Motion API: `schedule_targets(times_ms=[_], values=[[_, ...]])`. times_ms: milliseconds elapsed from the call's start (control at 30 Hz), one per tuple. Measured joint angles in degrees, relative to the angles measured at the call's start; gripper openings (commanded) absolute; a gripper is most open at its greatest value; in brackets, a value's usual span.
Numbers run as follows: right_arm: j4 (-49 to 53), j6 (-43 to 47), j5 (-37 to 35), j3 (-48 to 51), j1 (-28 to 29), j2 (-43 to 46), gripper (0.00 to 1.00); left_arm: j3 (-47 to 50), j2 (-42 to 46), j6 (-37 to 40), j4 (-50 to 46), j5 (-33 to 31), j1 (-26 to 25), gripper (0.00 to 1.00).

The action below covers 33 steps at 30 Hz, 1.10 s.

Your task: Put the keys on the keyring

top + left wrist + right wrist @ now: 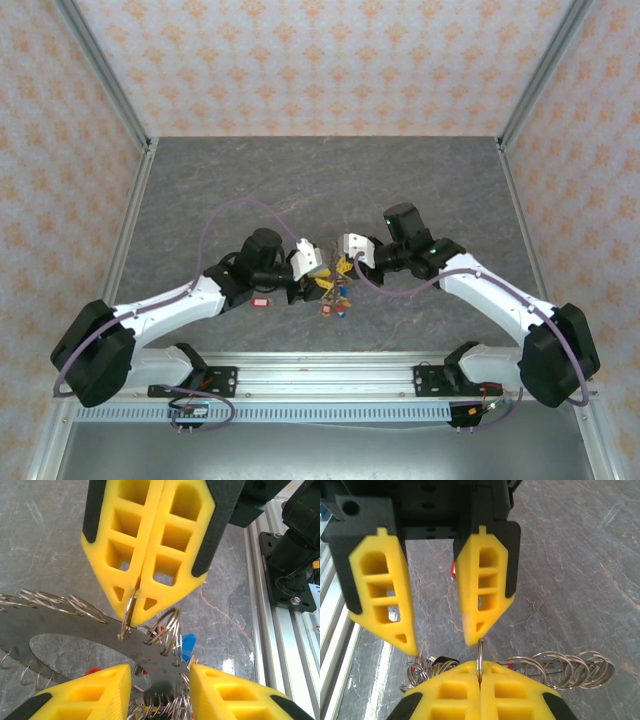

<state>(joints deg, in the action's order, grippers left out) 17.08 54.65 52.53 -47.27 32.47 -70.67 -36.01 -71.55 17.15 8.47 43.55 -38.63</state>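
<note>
R gripper (133, 620) clenched on one split ring (125, 628) of keyring (20, 628); L gripper (441, 644) jaws apart, astride keyring. Step prob. steadying it; next: L must clamp w/o twisting.

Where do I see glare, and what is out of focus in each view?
Left wrist: glare on the table near the rail; the split ring is sharp. Right wrist: a bright glare streak at lower left. Top external: even light, soft shadows; the keyring is too small for detail.
</note>
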Motion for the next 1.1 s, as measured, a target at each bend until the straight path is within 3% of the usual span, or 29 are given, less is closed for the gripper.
schedule_targets(times_ms=[267,367,1100], values=[[0.0,-0.2,0.4,0.2,0.0,0.0,0.0,0.0,-0.2,0.7,4.3,-1.6,0.0,0.36],[0.1,-0.2,0.7,0.2,0.0,0.0,0.0,0.0,0.0,1.0,4.7,-2.0,0.0,0.3],[1.3,0.2,1.9,0.2,0.0,0.0,0.0,-0.9,2.4,4.0,2.2,-3.1,0.4,0.3]])
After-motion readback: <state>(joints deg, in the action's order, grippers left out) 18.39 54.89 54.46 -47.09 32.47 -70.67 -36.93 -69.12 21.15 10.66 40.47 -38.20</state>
